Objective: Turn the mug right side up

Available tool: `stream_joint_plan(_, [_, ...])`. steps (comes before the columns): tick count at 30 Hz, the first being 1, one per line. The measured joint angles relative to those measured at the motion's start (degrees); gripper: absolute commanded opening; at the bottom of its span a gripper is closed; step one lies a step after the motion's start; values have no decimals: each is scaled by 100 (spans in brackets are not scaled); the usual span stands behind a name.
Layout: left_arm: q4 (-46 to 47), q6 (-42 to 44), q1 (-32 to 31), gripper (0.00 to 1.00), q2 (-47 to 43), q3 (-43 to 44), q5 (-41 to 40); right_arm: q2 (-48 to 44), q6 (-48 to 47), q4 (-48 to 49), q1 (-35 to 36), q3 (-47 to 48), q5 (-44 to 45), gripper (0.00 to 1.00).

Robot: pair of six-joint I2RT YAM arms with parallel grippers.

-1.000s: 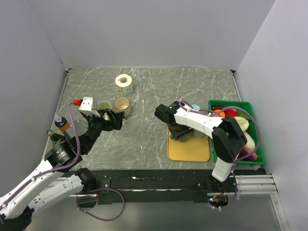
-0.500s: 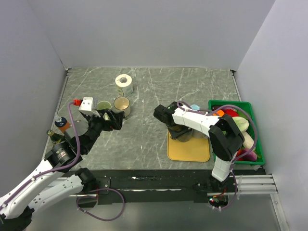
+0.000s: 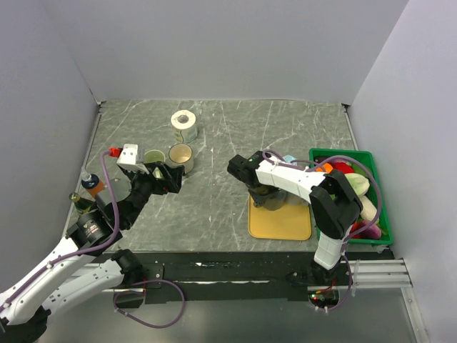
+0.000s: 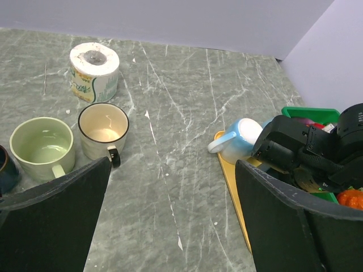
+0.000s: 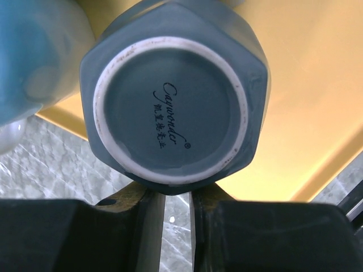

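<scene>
Since the task lies rightward, left hand (image 3: 161, 177) is hovering by upright cups (image 3: 180, 154). Left wrist: gaping wide, empty. Right wrist: grey-blue mug (image 5: 170, 110) is sitting base-up on yellow mat (image 5: 306, 68); right hand (image 5: 177, 226) is waiting narrow beside it for flipping, grip untellable.

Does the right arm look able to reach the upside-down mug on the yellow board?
Probably yes: the right gripper is already down at the upturned mug, its fingers nearly closed. The pale blue mug close beside it may crowd one finger.
</scene>
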Motion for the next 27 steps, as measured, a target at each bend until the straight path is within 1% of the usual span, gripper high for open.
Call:
stream_joint_plan(4, [-13, -17, 0, 96, 57, 0, 22, -116, -490, 221, 4, -94, 0, 0])
stream_joint_plan(8, [-66, -55, 0, 96, 107, 2, 127, -750, -1182, 737, 90, -566, -199, 0])
stream_joint_plan(12, [-59, -173, 0, 96, 114, 2, 323, -1943, -1980, 1307, 293, -1134, -479, 0])
stream_joint_plan(15, [-2, -258, 0, 96, 173, 4, 544, -3101, -2688, 1884, 415, -1558, -743, 0])
stream_joint_plan(19, [22, -389, 0, 96, 420, 50, 868, -4282, -3598, 2638, 455, -1823, -994, 0])
stream_joint_plan(22, [90, -518, 0, 96, 592, 55, 1290, -4747, -4127, 3176, 455, -1934, -1156, 0])
stream_joint_plan(23, [142, -564, 0, 96, 638, 55, 1497, -4968, -4376, 3475, 455, -2031, -1257, 0])
stream_joint_plan(27, [621, -796, 0, 96, 713, 46, 2452, -5471, -5051, 4155, 457, -2114, -1694, 0])
